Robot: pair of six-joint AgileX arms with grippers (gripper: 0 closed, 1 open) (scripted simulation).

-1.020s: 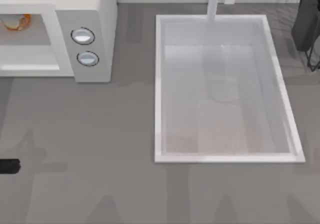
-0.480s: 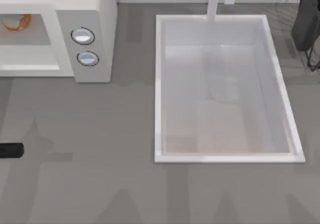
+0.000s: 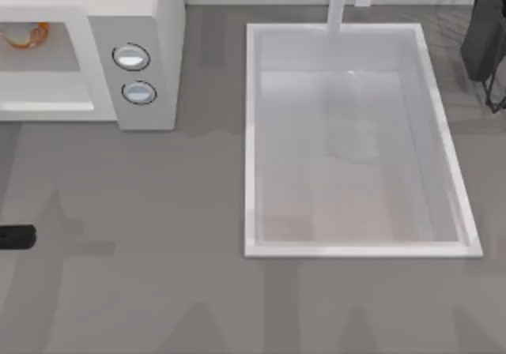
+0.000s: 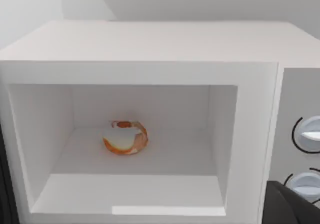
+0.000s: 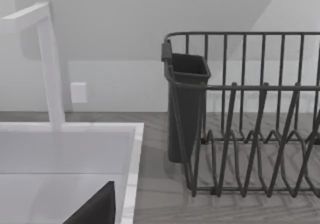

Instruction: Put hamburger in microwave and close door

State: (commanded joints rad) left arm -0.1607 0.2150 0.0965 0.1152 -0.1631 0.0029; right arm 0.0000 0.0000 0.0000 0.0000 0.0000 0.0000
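I'm looking down on a grey bench [image 3: 158, 235] with a white sink [image 3: 250, 133] at centre right, its faucet [image 3: 338, 2] at 12 o'clock, and a dark dish rack [image 5: 250, 134] at 2 o'clock. The off-white microwave [image 3: 150, 22] sits at 10 o'clock, cavity open. The hamburger [image 4: 125, 137], orange-brown with a pale top, lies inside on the cavity floor. My left end effector [image 3: 16, 237] is at 8 o'clock; I cannot tell its fingers' state

Top cam overhead, left wrist cam close facing microwave [image 4: 150, 84], right wrist cam facing dish rack [image 5: 250, 134]
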